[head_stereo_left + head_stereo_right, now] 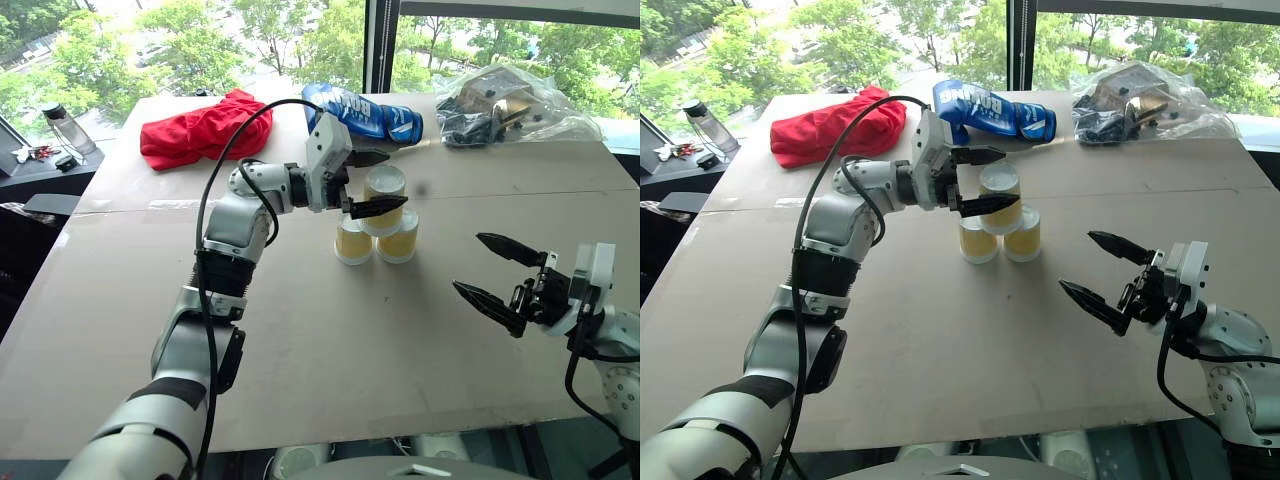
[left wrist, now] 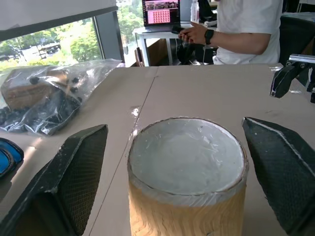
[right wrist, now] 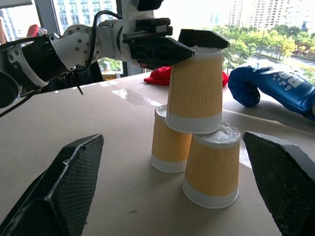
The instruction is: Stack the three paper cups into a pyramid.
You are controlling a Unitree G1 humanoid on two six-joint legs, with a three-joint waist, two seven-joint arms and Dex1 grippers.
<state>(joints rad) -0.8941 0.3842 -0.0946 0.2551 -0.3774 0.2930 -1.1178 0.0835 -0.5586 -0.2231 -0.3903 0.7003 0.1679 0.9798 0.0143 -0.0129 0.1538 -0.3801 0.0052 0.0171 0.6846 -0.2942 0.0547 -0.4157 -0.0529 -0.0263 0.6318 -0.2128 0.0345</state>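
The three paper cups stand upside down as a pyramid in the middle of the table. Two form the base row, the left cup (image 1: 353,241) and the right cup (image 1: 398,238), and the top cup (image 1: 384,190) rests across both. My left gripper (image 1: 396,179) reaches in level from the left and is open. Its fingers (image 2: 74,172) flank the top cup (image 2: 187,172) with a gap on each side. My right gripper (image 1: 466,261) hovers open to the right of the pyramid with nothing between its fingers, pointing toward the cups (image 3: 194,91).
At the table's far side lie a red cloth (image 1: 200,130), a blue boxing glove (image 1: 365,112) just behind the cups, and a clear plastic bag (image 1: 510,105) of dark items. A bottle (image 1: 68,128) stands at the far left. A person (image 2: 246,24) sits beyond the table.
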